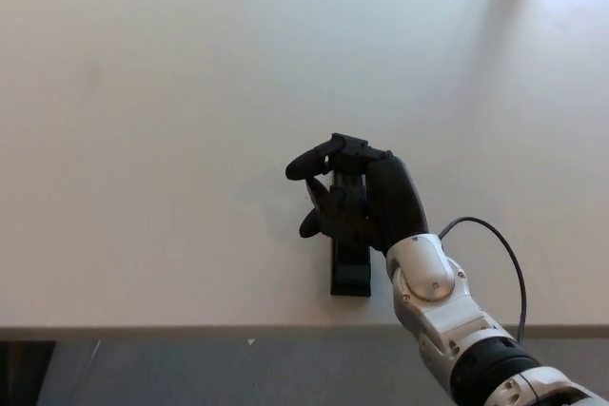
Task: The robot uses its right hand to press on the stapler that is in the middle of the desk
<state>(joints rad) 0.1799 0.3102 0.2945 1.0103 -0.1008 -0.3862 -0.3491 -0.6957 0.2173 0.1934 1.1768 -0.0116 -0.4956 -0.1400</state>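
Observation:
A black stapler (350, 271) lies lengthwise near the front edge of the pale desk (171, 140), a little right of centre. Only its near end shows. My right hand (366, 199) rests over the far part of the stapler and covers it. The fingers (309, 164) curl forward and to the left, the thumb sits below them, and a gap stays between them. They do not wrap around the stapler. My left hand is out of the picture.
The desk's front edge (190, 328) runs across the bottom, with grey floor below it. A thin black cable (500, 240) loops off my right wrist above the desk.

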